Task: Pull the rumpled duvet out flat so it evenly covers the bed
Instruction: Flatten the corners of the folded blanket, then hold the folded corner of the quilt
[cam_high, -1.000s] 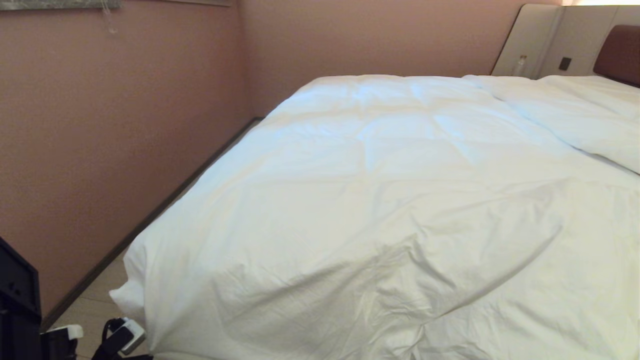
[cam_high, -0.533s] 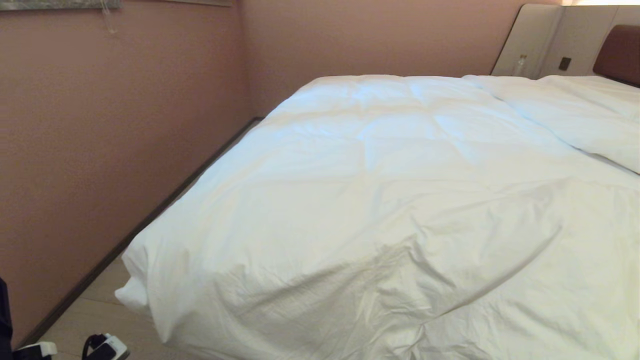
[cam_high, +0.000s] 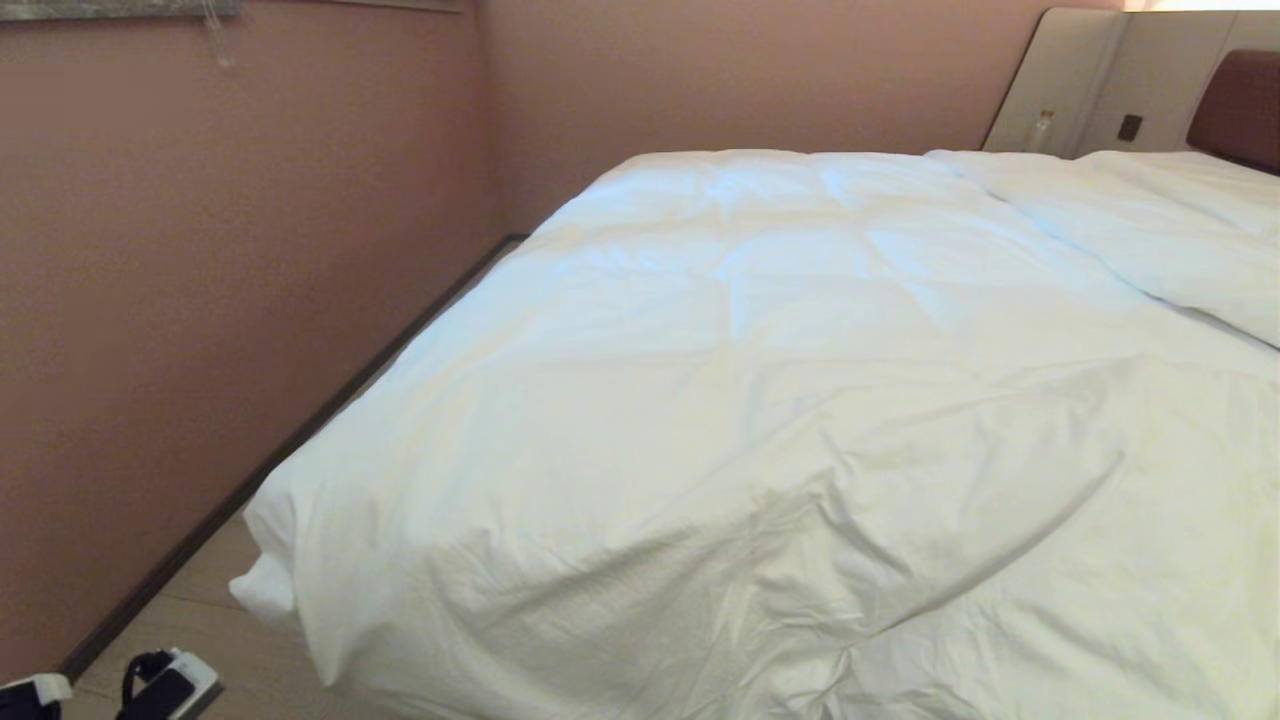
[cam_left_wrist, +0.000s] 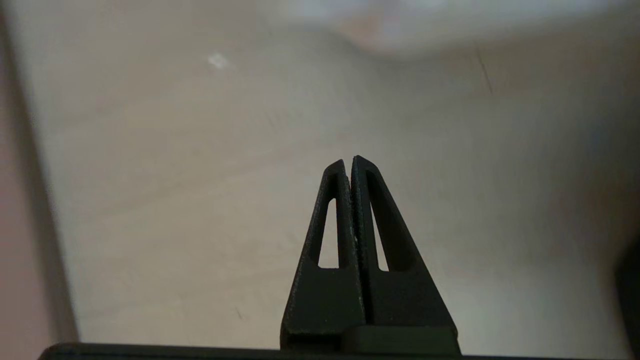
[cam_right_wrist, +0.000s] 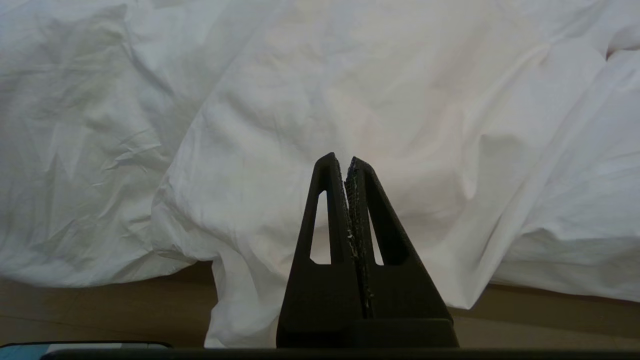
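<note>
The duvet lies spread over the bed, creased at the near end, edge draping to the floor. Left pincer clenched, empty, over bare floor by the wall; right pincer clenched, empty, facing the draped edge.

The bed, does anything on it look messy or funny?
Yes. The puffy white quilted duvet is rumpled near the foot, with a big fold and creases, and its corner sags off the bed toward the floor.
</note>
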